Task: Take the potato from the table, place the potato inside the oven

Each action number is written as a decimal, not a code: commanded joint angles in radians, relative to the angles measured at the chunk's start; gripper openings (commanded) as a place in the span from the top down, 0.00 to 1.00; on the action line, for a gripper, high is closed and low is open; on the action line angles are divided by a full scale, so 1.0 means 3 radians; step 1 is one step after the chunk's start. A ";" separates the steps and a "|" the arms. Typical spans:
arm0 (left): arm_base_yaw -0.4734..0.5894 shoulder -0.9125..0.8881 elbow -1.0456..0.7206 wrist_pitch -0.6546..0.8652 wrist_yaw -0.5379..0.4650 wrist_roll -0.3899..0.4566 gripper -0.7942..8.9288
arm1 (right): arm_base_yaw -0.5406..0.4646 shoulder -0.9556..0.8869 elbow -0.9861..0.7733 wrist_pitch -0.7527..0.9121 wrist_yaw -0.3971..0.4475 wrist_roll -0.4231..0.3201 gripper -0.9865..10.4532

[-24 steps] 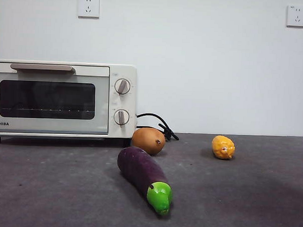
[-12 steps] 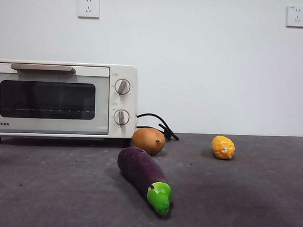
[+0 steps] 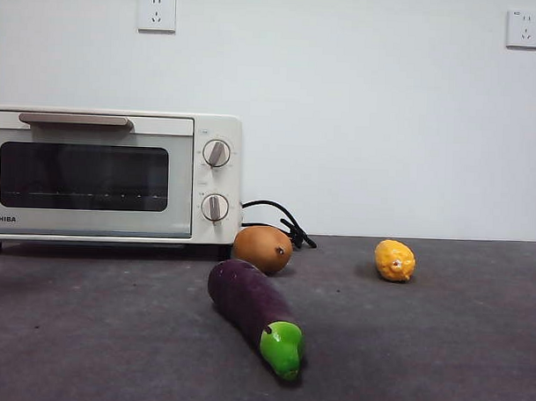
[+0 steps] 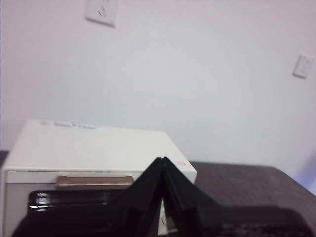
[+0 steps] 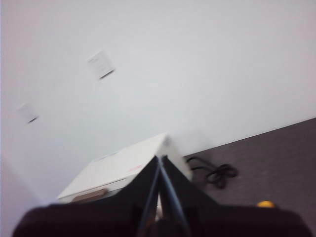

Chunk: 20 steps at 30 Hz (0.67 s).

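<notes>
Looking level across the table (image 3: 439, 347), the front view shows the potato (image 3: 262, 248) lying just beside the closed oven (image 3: 110, 176), behind the eggplant (image 3: 253, 311) and well apart from the small yellow fruit (image 3: 394, 259), with no arm near it. From the left wrist, the left gripper (image 4: 163, 160) is raised before the oven (image 4: 98, 153), jaws pressed together and empty, probably because the door handle (image 4: 94, 181) must be pulled first. From the right wrist, blurred, the right gripper (image 5: 160, 159) is also closed on nothing and high above the table, still rising along with the left one.

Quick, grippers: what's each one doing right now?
Left gripper: shut, holding nothing, raised facing the oven.
Right gripper: shut, holding nothing, raised above the table.
</notes>
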<state>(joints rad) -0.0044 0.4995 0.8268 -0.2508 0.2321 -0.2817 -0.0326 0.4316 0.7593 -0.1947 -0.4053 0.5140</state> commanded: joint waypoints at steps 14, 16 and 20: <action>0.0031 0.1960 0.1193 -0.0979 0.0375 0.0451 0.92 | -0.0001 0.1166 0.0857 -0.1732 -0.0871 -0.0932 0.91; 0.0072 0.2216 0.1296 -0.0927 0.0651 0.0440 0.92 | -0.0001 0.1242 0.0933 -0.1943 -0.0935 -0.1101 0.91; 0.0154 0.2665 0.1475 -0.0811 0.0918 0.0306 0.92 | -0.0001 0.1279 0.0994 -0.2097 -0.1001 -0.1218 0.91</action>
<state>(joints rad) 0.0334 1.2694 1.2625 -0.5026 0.4946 -0.1726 -0.0330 0.8169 1.0512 -0.8230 -0.6975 0.1940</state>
